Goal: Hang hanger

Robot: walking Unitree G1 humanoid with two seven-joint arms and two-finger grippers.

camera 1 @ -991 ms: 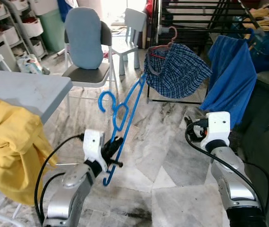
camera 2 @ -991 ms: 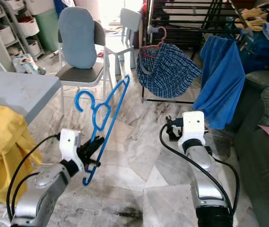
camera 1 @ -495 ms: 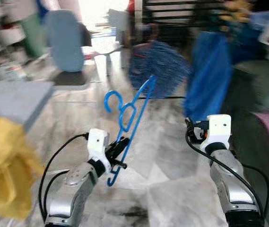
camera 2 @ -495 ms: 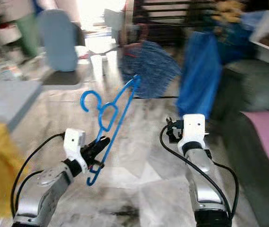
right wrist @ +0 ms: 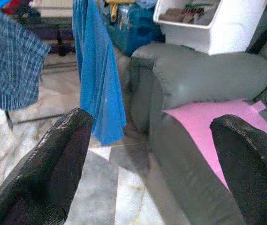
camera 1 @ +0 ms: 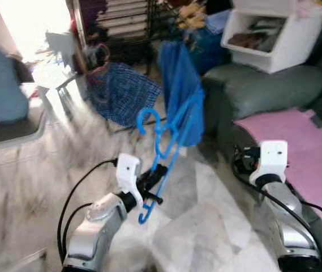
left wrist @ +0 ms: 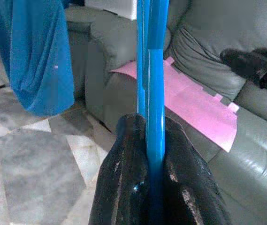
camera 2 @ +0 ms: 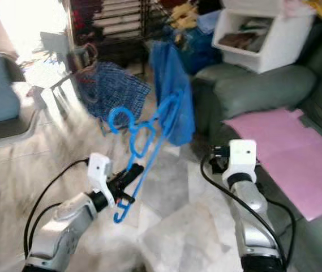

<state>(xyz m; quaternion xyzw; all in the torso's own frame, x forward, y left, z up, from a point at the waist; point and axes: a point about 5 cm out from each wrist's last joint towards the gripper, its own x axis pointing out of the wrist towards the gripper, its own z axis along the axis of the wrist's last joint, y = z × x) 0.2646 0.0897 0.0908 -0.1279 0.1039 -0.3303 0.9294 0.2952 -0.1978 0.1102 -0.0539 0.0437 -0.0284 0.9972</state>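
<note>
**Robot has swung right, blue hanger clamped in left end effector**

Landmark: the blue cloth (camera 1: 180,93) draped off the dark drying rack (camera 1: 124,25).

Far left of the cloth: blurred chair (camera 1: 2,96), now at the frame edge; a second ago it sat upper centre with a tabletop and yellow garment at left, both gone from view. So the camera has turned right, the things themselves did not move. Frame is motion-blurred.

Left of the cloth, touching the rack: checked garment (camera 1: 124,90) on a pinkish hanger.

Below and just left of the cloth: left end effector (camera 1: 152,180), fingers (left wrist: 124,187) pressed together on the lower bar of the blue hanger (camera 1: 163,144). Grip looks the same as before, hanger still tilted, hook (camera 1: 145,119) up and toward the rack. In the eye views the hanger overlaps the cloth, but it is held in the air nearer the robot, not on any rail yet.

Right of the cloth: grey sofa (camera 1: 262,85) with a pink sheet (camera 1: 288,141) and a white bin (camera 1: 274,34) on top, all more fully in view now. Right end effector (right wrist: 147,154) is low in front of the sofa, fingers wide apart, holding nothing.

Judgement: carry phase, hanging not started. The turn puts the rack up ahead-left; next needs an approach and lifting the hook over a free rail. Risk: snagging the hanging cloth.
</note>
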